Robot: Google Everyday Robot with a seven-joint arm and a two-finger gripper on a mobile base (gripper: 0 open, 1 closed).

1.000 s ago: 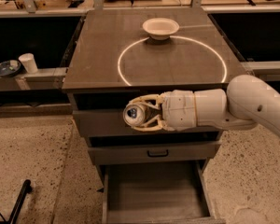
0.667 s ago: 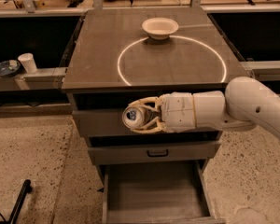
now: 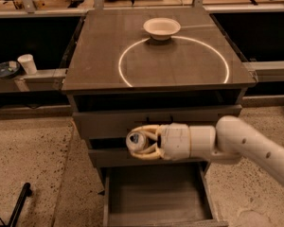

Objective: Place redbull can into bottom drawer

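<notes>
We see the gripper (image 3: 138, 144) in front of the cabinet (image 3: 109, 70), at the height of the two upper drawers (image 3: 109, 126). Its pale fingers (image 3: 146, 128) are clamped round the redbull can (image 3: 137, 140) from its near and far sides. The can is held in the air, upright, with its shiny top turned towards us. The white arm (image 3: 255, 148) comes in from the right and crosses the lower of the two upper drawer fronts, hiding much of it.

Below the can, the bottom drawer (image 3: 156, 197) is pulled out towards us, with its flat grey floor in view between its side walls. The can is not in it; in our view it hangs above the drawer's rear part (how far forward of the fronts we cannot tell).

On the cabinet top a white bowl (image 3: 162, 28) sits at the far edge of a thin white ring (image 3: 125, 77) marked on the surface, well apart from the gripper. On the ledge to the left stands a paper cup (image 3: 27, 64) with a dark dish (image 3: 4, 70) just beside it. Down on the speckled floor (image 3: 33, 164) at the lower left lies a black bar (image 3: 20, 203) — clear of the drawer's side and away from the arm
</notes>
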